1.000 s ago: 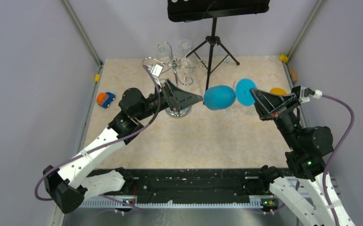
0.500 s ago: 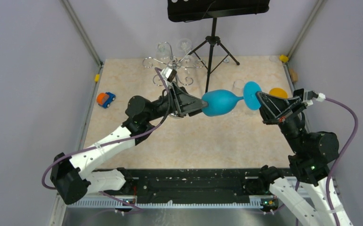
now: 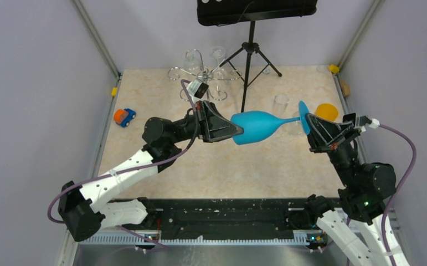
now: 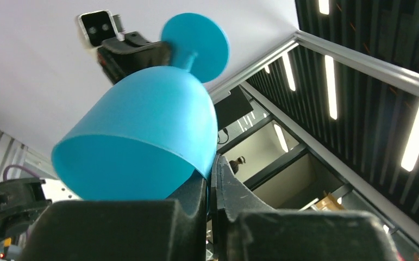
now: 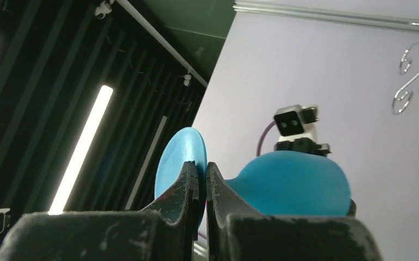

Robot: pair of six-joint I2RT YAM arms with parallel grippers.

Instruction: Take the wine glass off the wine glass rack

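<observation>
Turquoise and opaque, the glass (image 3: pixel 258 126) lies on its side in the air above the middle of the tabletop (image 3: pixel 227 166), held between both arms and touching nothing else. Its bowl points left. The stem runs right, rising slightly in the overhead view, to the round foot.

The left tool (image 3: pixel 238 132) meets the mouth of the bowl. In the left wrist view its fingers (image 4: pixel 239 206) stand almost together, with the bowl's wall at the rim pinched between them. The right tool (image 3: pixel 309 123) is at the other end. In the right wrist view its fingers (image 5: pixel 177 206) are pressed together on the foot, close to where the stem joins it, and the bowl swells out to the right beyond them.

The rack (image 3: pixel 202 75) stands at the back of the tabletop, behind the left arm and well apart from the glass. Its chrome hook arms spread from the top, and clear glasses (image 3: pixel 217 54) show among them. Its lower part is hidden behind the left arm. Just right of it stands a black tripod (image 3: pixel 248 61).

A clear tumbler (image 3: pixel 281 102) and an orange disc (image 3: pixel 327 111) sit on the tabletop behind the foot, near the right tool. A small orange and blue toy car (image 3: pixel 124 117) rests near the left wall.
</observation>
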